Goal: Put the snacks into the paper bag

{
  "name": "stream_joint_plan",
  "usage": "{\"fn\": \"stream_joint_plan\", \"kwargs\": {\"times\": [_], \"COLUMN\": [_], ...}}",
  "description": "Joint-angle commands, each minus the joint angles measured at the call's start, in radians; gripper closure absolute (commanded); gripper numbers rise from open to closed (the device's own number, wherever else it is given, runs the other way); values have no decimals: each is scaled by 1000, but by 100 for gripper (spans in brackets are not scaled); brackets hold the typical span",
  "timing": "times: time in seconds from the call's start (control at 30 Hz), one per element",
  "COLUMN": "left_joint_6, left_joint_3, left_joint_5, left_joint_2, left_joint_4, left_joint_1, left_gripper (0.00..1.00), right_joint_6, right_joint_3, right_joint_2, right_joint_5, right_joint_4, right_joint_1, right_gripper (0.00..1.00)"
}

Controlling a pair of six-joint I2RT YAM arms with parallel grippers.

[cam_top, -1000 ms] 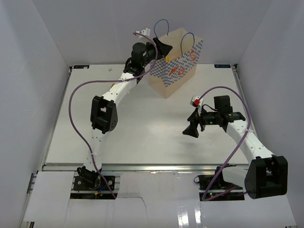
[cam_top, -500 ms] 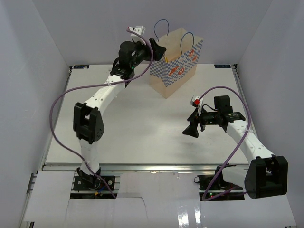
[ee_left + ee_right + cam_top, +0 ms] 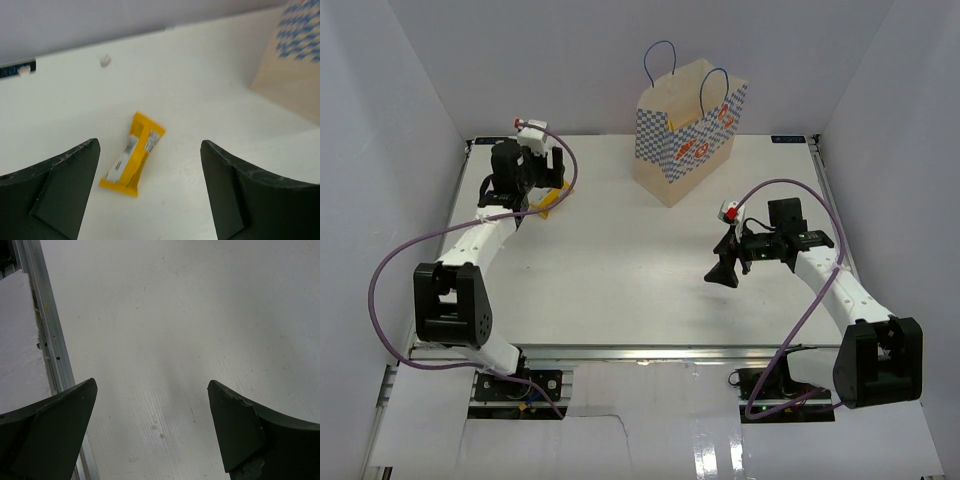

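One paper bag stands upright at the far middle of the table. It is tan with a blue-and-white checker print, two orange-red logos show on its sides, and two thin blue handles rise from its top. Something yellow inside it can be seen.

One snack is in view, a slim yellow bar with a pale label. It lies flat on the table near the far left corner, well apart from the bag. In the left wrist view one corner of the bag shows at the upper right, and one small pale crumb sits on the table beyond the bar.

There are two arms. The left gripper is above the yellow bar with its two fingers spread wide. The bar shows in the gap between them and neither finger touches it. From above, part of the bar sticks out just beside the left wrist.

The right gripper hangs over bare table on the right side, nearer than the bag. Its two fingers are also spread wide, with nothing between them. One metal rail at the table edge runs down the left of the right wrist view.
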Motion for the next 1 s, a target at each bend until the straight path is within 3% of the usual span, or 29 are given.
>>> {"fn": "stream_joint_plan", "kwargs": {"times": [0.0, 0.2, 0.37, 0.97], "left_joint_6": [108, 193, 254, 216], "left_joint_3": [-23, 77, 125, 114], "left_joint_5": [1, -39, 42, 39], "left_joint_2": [39, 191, 280, 460], "left_joint_4": [-66, -150, -180, -123], "left_joint_1": [32, 77, 104, 121], "left_gripper": [9, 9, 8, 12], "right_joint_6": [-37, -46, -50, -68], "right_joint_3": [68, 83, 77, 169], "right_joint_2": [15, 21, 24, 96], "right_joint_5": [-28, -18, -10, 1], "right_joint_4": [-27, -45, -50, -83], "right_joint_1": [-3, -1, -3, -4], "right_gripper": [3, 3, 3, 3]}}
